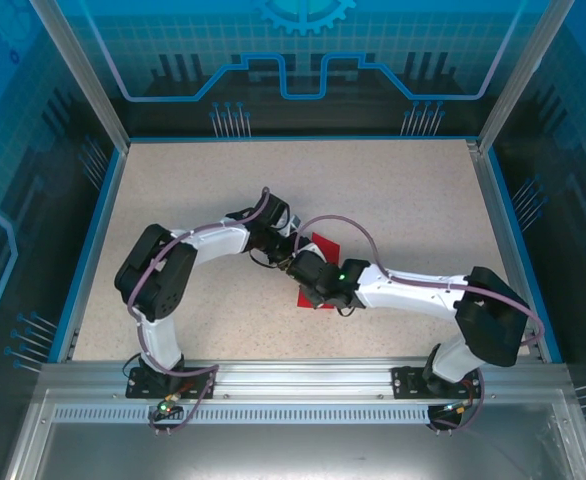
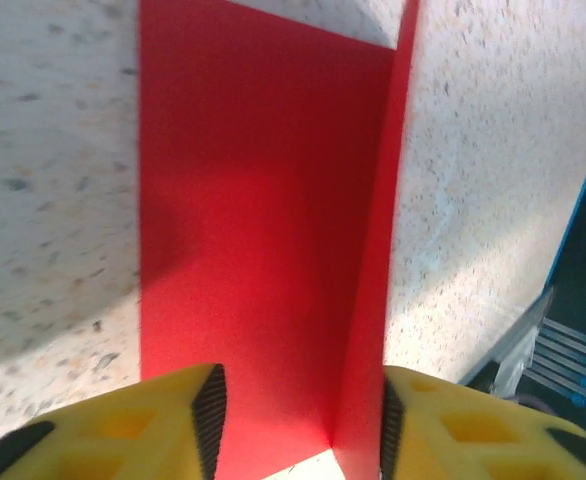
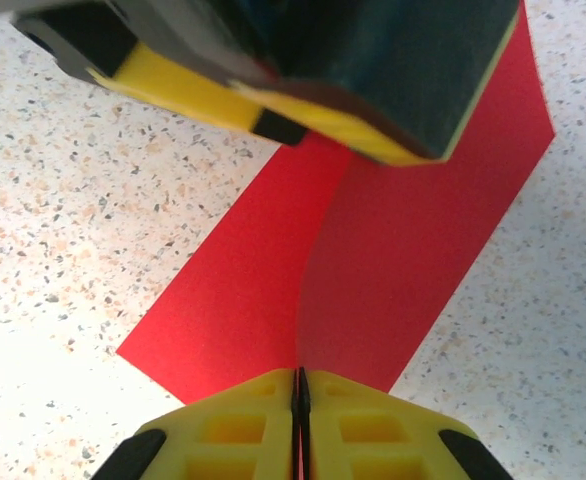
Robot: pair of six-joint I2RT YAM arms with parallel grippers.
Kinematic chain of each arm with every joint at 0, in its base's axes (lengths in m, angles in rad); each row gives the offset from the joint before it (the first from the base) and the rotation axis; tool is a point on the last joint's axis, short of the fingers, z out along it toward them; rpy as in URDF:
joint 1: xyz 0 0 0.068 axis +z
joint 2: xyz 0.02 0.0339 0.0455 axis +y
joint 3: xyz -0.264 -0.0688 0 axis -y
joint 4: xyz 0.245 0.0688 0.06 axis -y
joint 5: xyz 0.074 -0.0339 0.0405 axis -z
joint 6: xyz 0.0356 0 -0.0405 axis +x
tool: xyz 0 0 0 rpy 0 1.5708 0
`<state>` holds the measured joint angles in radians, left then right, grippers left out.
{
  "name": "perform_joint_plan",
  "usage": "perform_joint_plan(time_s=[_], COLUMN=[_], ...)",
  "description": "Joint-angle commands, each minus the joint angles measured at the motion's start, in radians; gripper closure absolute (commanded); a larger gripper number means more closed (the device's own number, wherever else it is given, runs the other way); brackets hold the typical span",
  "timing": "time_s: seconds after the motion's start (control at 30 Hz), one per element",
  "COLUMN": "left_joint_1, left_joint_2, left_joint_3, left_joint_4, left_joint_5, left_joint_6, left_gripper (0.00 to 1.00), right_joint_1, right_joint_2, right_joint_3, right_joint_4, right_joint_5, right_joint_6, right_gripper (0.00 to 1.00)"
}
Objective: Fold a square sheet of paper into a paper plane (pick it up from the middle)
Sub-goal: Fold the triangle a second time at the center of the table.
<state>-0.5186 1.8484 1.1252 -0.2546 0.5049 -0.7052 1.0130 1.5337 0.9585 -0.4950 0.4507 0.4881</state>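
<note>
Speckled tabletop point(image 1: 193, 200): right tool point(image 3: 300, 385) pinched the square sheet of paper point(image 3: 423, 230) at its centre ridge; left tool point(image 2: 301, 410) stood wide. Folding had seemingly barely begun.

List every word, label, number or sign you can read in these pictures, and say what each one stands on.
There is no readable word, number or brand here.
The square sheet of paper is plain red and unmarked.
The left gripper and the right gripper have bare yellow fingers with no lettering.
The blue back panel carries a gear graphic and a line pattern, but no words.
</note>
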Motion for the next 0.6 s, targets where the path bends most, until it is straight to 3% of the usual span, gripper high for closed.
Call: perform_joint_plan(time_s=[0.0,0.17,0.33,0.57], left_joint_1=[0.007,0.006,0.005,0.004], left_joint_2=[-0.072,-0.117,-0.137,-0.121], left_joint_3=[-0.03,-0.072,-0.112,-0.146], left_joint_4=[-0.056,-0.051,0.011,0.152], left_joint_5=[-0.116,-0.169,-0.129,-0.016], left_joint_6=[-0.008,-0.034,-0.056,-0.134], left_gripper=[0.48,0.44,0.43,0.35], right_joint_1=[-0.057,-0.178,-0.343,-0.455], right_joint_2=[-0.049,-0.102,-0.114,-0.072], right_joint_3=[-0.049,-0.147,-0.24,-0.276], right_joint_4=[0.081,0.204,0.354,0.421], right_joint_5=[-0.136,-0.376,-0.692,-0.901], right_joint_6=[-0.018,-0.031,-0.048,-0.09], right_gripper=[0.9,0.89,0.87,0.86])
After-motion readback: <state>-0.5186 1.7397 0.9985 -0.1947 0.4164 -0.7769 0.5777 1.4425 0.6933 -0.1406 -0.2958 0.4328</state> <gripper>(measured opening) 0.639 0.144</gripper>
